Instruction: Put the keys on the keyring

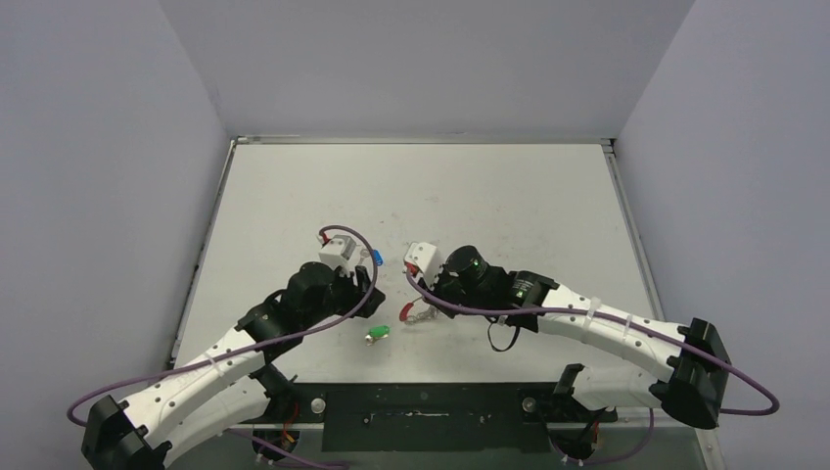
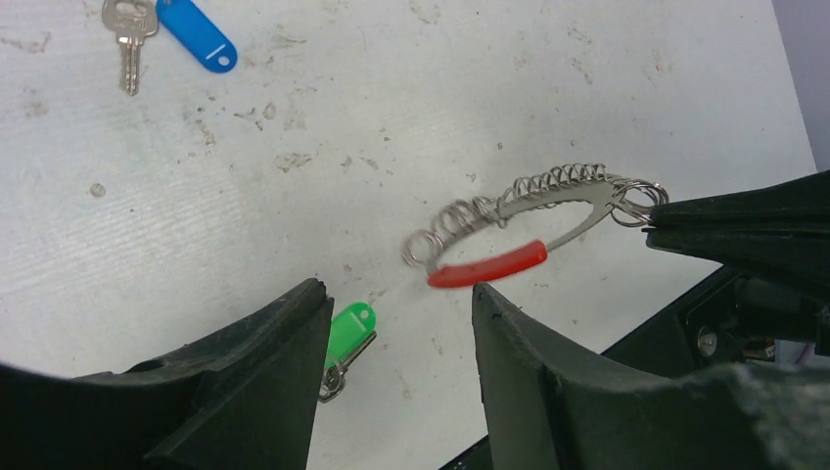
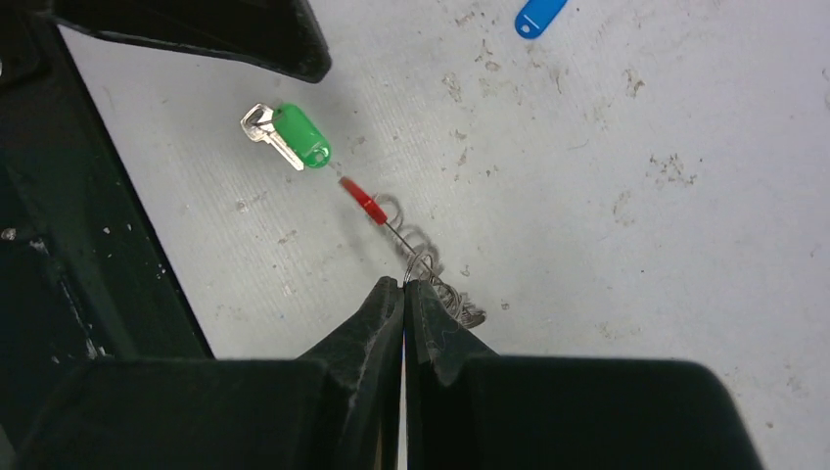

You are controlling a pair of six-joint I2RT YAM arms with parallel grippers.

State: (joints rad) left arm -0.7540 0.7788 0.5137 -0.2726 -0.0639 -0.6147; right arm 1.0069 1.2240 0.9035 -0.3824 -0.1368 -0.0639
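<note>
The white table [image 1: 509, 186] is shut in by walls [image 1: 98, 196] on its left, right and far sides, and open tabletop stretches toward the far wall. Everything sits close to the near edge, just ahead of the black strip [image 1: 421, 416] where the arms are bolted. The right gripper [image 3: 403, 284] is clenched on one end of the keyring [image 2: 486, 264], whose red sleeve end points left toward the green key [image 2: 348, 328]. That key lies flat on the table just beside the ring's red end. The left gripper [image 2: 396, 292] hangs above the key, its jaws released and holding nothing. The blue key [image 2: 196, 34] lies farther off, well apart from the ring.
</note>
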